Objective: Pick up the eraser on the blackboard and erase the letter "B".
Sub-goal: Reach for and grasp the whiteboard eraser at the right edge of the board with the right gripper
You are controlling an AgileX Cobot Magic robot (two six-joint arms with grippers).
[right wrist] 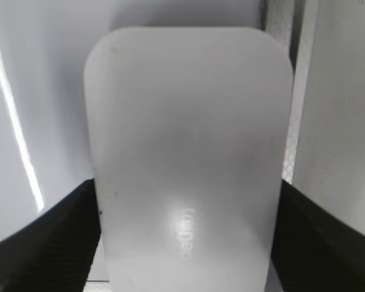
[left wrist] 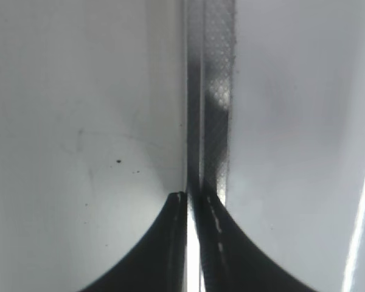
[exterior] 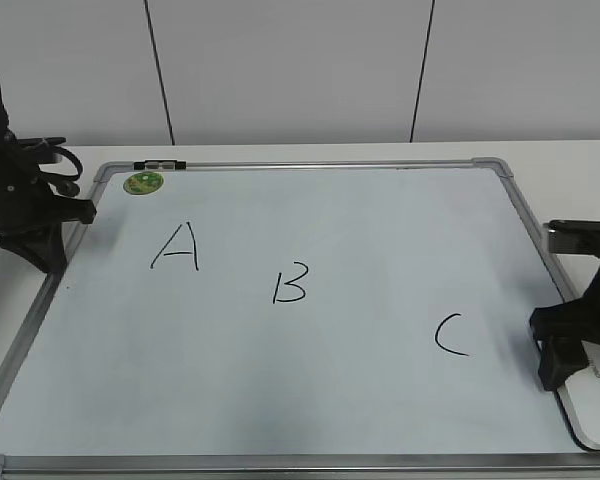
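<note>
The blackboard [exterior: 330, 390] is a white board in a grey frame, lying flat. The letter "B" [exterior: 289, 284] is written in black near its middle. The eraser [exterior: 592, 412], a white rounded block, lies at the board's right edge near the front corner. It fills the right wrist view [right wrist: 188, 134], with faint grey lettering on top. My right gripper [exterior: 556, 362] is lowered over it, and its jaws [right wrist: 188, 188] are open astride both long sides. My left gripper [exterior: 46, 256] is shut and empty at the board's left frame [left wrist: 216, 91], its tips [left wrist: 191, 198] almost together.
A black "A" [exterior: 177, 247] stands left of the "B" and a black "C" [exterior: 450, 335] to its right. A round green magnet [exterior: 142, 182] sits at the board's far left corner. The board's frame [right wrist: 295, 91] runs just beside the eraser.
</note>
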